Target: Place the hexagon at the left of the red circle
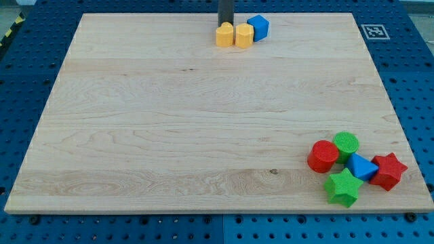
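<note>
While my tip (225,24) rests just behind the two yellow blocks at the frame's top centre, holding nothing, the yellow hexagon (244,35) looks light, rigid and slippery; I'd push its upper-left face toward the lower-right red circle (323,156).

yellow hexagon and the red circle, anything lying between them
No. The camera view shows bare board between the yellow hexagon and the red circle.

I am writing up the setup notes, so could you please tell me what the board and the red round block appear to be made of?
The pale board looks like light wood with a matt finish: grain lines and plank seams show. The red round block looks like matt plastic, possibly 3D-printed: even colour, faint ridging; I cannot be sure.
</note>
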### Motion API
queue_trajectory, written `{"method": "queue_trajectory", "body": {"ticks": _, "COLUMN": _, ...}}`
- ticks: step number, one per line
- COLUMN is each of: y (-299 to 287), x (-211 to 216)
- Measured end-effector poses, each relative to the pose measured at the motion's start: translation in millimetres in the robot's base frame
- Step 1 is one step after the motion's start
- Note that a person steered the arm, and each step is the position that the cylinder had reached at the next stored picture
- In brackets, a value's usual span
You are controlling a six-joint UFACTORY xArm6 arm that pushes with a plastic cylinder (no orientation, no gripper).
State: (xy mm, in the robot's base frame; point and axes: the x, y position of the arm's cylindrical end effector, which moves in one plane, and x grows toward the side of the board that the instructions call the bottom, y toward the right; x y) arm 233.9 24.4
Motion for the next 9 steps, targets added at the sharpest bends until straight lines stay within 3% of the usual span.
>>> {"method": "queue_trajectory", "body": {"ticks": 2, "y": 51.2, "x": 24.5}}
{"method": "queue_trajectory", "body": {"ticks": 6, "y": 23.2, "x": 46.2}}
{"method": "queue_trajectory", "body": {"ticks": 9, "y": 7.2, "x": 97.9}}
